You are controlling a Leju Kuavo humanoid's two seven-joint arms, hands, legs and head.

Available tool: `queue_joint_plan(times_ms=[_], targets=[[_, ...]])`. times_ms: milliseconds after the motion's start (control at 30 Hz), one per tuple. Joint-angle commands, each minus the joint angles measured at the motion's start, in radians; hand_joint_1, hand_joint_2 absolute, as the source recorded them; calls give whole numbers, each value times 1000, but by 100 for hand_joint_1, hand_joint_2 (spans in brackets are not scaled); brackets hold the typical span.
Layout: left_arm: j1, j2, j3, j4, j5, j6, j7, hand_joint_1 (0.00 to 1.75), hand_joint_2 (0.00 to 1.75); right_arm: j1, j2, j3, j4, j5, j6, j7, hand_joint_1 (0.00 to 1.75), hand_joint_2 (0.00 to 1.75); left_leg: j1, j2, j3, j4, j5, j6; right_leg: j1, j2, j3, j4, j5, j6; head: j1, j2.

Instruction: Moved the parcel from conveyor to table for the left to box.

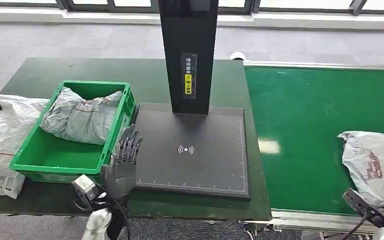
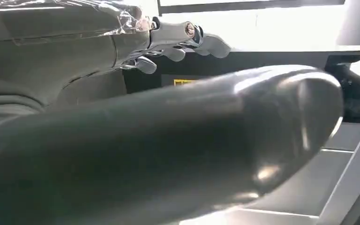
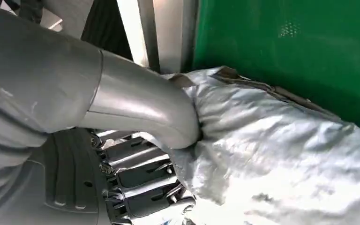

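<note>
Gripping the grey parcel on the conveyor, right robot hand; left robot hand spread, upright.

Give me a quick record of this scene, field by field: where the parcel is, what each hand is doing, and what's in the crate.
parcel: grey poly bag lying on the green conveyor, at its near right
right hand: thumb and fingers closed on the parcel's edge
left hand: holding nothing, fingers apart, raised between the green crate and the black scanner pad
crate contents: one grey bagged parcel
beside crate: white bag on the dark table
</note>
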Motion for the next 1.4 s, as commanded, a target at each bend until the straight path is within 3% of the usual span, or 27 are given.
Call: queue_joint_plan(times_ms=[33, 200, 233, 267, 367, 400, 467, 567, 600, 667, 700, 767, 800, 833, 1033, 1167, 1400], targets=[[-19, 32, -18, 45, -6, 17, 2, 0, 0, -34, 59, -35, 37, 4, -66, 5, 175, 175, 1, 1, 3, -5, 1, -1, 1, 1, 4, -6, 2, -2, 0, 0], [1, 31, -14, 33, 5, 24, 2, 0, 0, -73, 76, -74, 12, -20, -147, -26, 175, 175, 0, 5, 1, -2, 0, -1, 0, 5, 0, -1, 1, -1, 0, 0], [16, 17, -6, 9, -2, 50, 2, 0, 0, -74, 153, -204, -115, -145, -282, -157, 175, 175, 0, 5, 1, -2, 0, -1, 0, 5, 0, -2, 2, -2, 0, 0], [40, 4, -7, -14, -15, 52, 2, 0, 0, -82, 169, -184, -172, -361, -496, -589, 175, 175, 0, 5, 1, -3, 0, -1, 0, 5, 0, -2, 2, -2, 0, 0], [50, -6, 0, -27, -20, 53, 2, 0, 0, 42, 307, -28, -603, -468, -386, -575, 175, 175, 0, 10, -2, -2, -1, -1, 0, 10, -2, 0, 2, -1, 0, 0], [48, -6, 3, -25, -21, 51, 2, 0, 0, 66, 315, 19, -653, -479, -383, -523, 175, 175, 0, 12, -4, -3, -1, -2, 0, 12, -2, 0, 2, -2, 0, 0], [45, -6, 6, -22, -21, 49, 2, 0, 0, 69, 308, 40, -640, -494, -399, -513, 175, 175, 0, 6, -10, -2, -1, -2, 0, 7, -4, 0, 2, -2, 0, 0], [43, -6, 8, -20, -21, 48, 2, 0, 0, 62, 281, 52, -582, -533, -426, -542, 175, 175, 1, 4, 1, -3, 0, -3, 1, 5, -2, 0, 0, -3, 0, 0], [40, -5, 9, -28, -18, 46, 2, 0, 0, 69, 304, 111, -623, -598, -369, -701, 175, 175, 0, 0, -1, -1, 1, -3, 0, 1, -3, 1, 0, -2, 0, 0], [34, -4, 10, -31, -13, 44, 2, 0, 0, 72, 420, 269, -741, -553, -346, -690, 175, 175, 1, -1, -2, -2, 1, -2, 0, -2, -3, 1, 0, -3, 0, 0], [33, -4, 11, -33, -13, 44, 2, 0, 0, 69, 451, 350, -774, -522, -369, -645, 175, 175, 2, 6, -1, -2, 0, -3, 2, 5, -3, 0, 2, -3, 0, 0], [34, -6, 11, -38, -15, 45, 2, 0, 0, 54, 468, 494, -797, -506, -392, -559, 175, 175, 2, 16, -1, -3, -1, -4, 2, 15, -6, 1, 3, -4, 0, 0], [37, -6, 10, -43, -14, 47, 2, 0, 0, 54, 463, 530, -809, -520, -396, -550, 175, 175, 1, 12, -5, -2, -1, -4, 1, 12, -5, 3, 2, -4, 0, 0], [39, -6, 10, -44, -13, 47, 2, 0, 0, 56, 465, 549, -820, -527, -400, -548, 175, 175, 2, 17, -9, -2, -1, -6, 2, 18, -6, 3, 3, -5, 0, 0], [34, 5, -12, -17, 9, 32, 2, 0, 0, 177, 491, 710, -1008, -583, -341, -574, 175, 175, 2, 2, 0, -3, 3, -6, 2, 3, -4, 3, -1, -6, 0, 0], [12, -4, -42, 10, 4, 27, 2, 0, 0, 186, 536, 781, -985, -604, -328, -565, 175, 175, 2, 3, -1, -3, 2, -6, 1, 4, -4, 4, -1, -6, 0, 0], [7, -8, -45, 16, 2, 32, 2, 0, 0, 191, 535, 786, -987, -603, -335, -564, 175, 175, 2, -1, -2, -2, 3, -6, 1, 0, -6, 4, -1, -6, 0, 0]])
